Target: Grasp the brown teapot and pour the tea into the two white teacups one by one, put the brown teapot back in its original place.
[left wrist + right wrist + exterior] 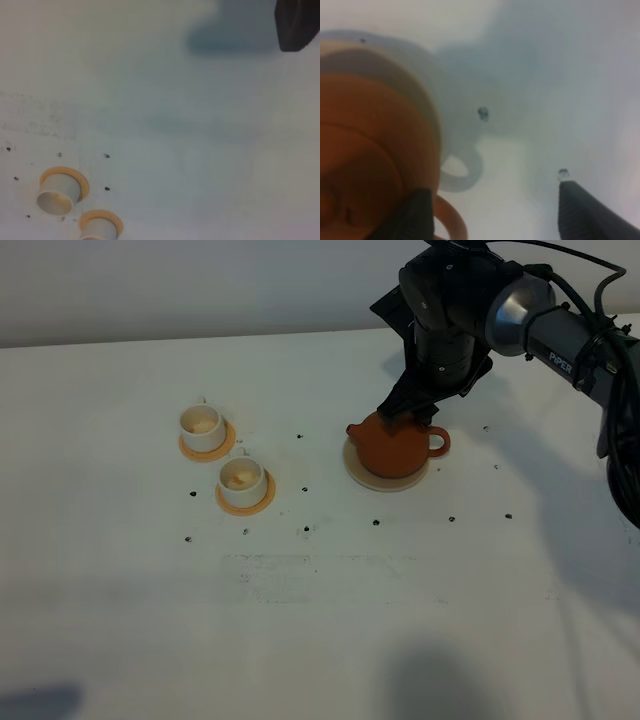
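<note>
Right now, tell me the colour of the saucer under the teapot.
Cream-beige; the saucer shows best in the exterior high view.

Right arm (pixel 515 310): black housings plus one silver-grey cylindrical link. White PIPER lettering (pixel 561 359) on the black sleeve next to that link. Thin black cables (pixel 580 300) loop above the lettering. Right tool (pixel 400 408): matte black, bulky block, two dark wedge-shaped fingers (pixel 585 217). Left tool (pixel 296 25): only a blurred black rounded edge visible.
</note>
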`<state>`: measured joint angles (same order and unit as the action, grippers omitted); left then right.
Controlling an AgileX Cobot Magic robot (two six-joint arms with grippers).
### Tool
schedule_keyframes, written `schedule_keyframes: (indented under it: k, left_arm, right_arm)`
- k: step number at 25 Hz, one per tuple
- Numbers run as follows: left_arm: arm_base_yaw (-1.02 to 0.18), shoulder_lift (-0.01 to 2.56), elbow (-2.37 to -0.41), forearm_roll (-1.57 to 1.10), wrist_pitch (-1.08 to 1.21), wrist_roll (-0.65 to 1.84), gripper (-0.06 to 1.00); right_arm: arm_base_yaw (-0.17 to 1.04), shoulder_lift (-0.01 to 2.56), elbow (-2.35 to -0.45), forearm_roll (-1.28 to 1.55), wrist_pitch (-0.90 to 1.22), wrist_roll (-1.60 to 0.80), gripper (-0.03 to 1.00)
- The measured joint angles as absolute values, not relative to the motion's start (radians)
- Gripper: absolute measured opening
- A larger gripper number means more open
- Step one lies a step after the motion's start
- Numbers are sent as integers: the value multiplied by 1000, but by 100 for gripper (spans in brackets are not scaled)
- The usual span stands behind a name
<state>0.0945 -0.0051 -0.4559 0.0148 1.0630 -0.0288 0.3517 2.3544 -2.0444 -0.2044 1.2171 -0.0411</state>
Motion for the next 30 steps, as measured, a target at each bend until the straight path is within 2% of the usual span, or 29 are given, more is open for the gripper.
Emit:
schedule_keyframes:
  k: [19, 26, 30]
  left_arm:
    - [94, -5, -456, 15, 1063, -28, 29]
    - [94, -5, -456, 15, 1063, -28, 29]
    - [94, -5, -456, 15, 1063, -28, 29]
  right_arm:
    - [328, 2270, -2035, -188, 1210, -35, 52]
    - [294, 2130, -2023, -165, 1024, 29, 52]
    - [269, 2038, -1846, -143, 826, 36, 52]
